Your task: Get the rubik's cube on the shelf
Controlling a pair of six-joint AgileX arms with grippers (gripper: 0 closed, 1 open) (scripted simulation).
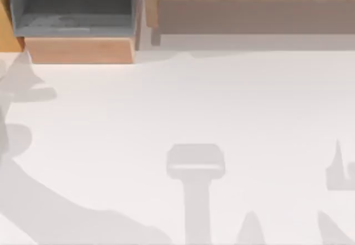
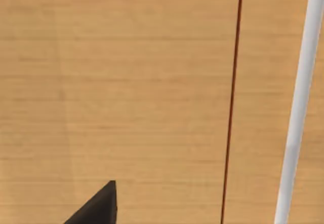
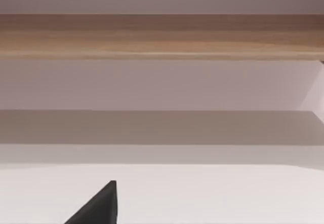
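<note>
My left claw (image 2: pixel 96 206) faces wood, my right claw (image 3: pixel 96 206) faces the shelf (image 1: pixel 255 13); cannot tell either's state; I judge the rubik's cube light, rigid, best pinched across opposite flat faces

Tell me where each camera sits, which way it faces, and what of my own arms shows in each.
Top view: above the table, looking down; shelf and grey box line the far edge.
Left wrist view: on the left arm, facing a light wood surface; one dark fingertip of the left gripper shows.
Right wrist view: on the right arm, facing the shelf across the table; one dark fingertip of the right gripper shows.
Shared: top and right wrist views both hold the shelf.
</note>
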